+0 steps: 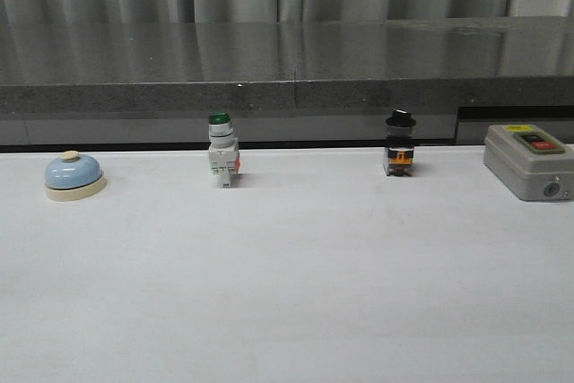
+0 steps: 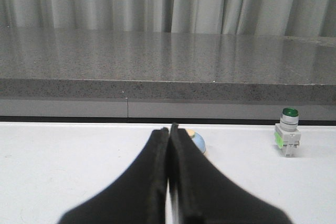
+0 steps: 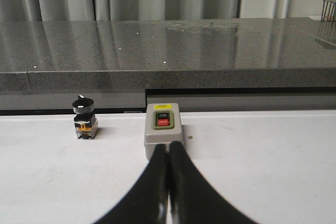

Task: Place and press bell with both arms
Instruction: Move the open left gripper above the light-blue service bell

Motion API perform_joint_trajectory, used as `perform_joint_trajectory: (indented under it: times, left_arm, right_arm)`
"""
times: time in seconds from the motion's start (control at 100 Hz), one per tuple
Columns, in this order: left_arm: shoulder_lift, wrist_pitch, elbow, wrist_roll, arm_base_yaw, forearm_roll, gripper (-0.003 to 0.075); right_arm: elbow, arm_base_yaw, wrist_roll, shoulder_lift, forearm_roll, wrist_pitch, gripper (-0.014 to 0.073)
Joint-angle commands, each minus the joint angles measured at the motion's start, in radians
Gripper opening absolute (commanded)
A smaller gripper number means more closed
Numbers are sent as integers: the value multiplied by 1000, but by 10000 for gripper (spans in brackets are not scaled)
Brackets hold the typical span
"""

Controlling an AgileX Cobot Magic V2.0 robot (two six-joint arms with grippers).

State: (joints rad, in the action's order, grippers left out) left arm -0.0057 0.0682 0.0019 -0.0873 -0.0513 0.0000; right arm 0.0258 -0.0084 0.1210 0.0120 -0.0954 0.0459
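Note:
The light-blue bell (image 1: 73, 175) with its cream base and cream button stands at the far left of the white table. In the left wrist view it (image 2: 198, 141) peeks out just behind the fingertips. My left gripper (image 2: 169, 128) is shut and empty, short of the bell. My right gripper (image 3: 169, 145) is shut and empty, its tips in front of the grey box. Neither arm shows in the front view.
A green-capped white switch (image 1: 221, 152) stands left of centre; it also shows in the left wrist view (image 2: 287, 134). A black-knobbed switch (image 1: 399, 145) stands right of centre. A grey box with a red button (image 1: 531, 161) is at the far right. A grey stone ledge (image 1: 287, 82) runs behind the table.

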Motion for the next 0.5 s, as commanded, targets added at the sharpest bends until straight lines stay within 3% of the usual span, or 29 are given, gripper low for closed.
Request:
perform_joint_trajectory:
  times: [0.0, 0.49]
  left_arm:
    - [-29, -79, 39, -9, 2, -5, -20]
    - [-24, -134, -3, -9, 2, -5, -20]
  right_arm:
    - [-14, -5, -3, 12, -6, -78, -60]
    - [-14, -5, -3, 12, -6, -78, -60]
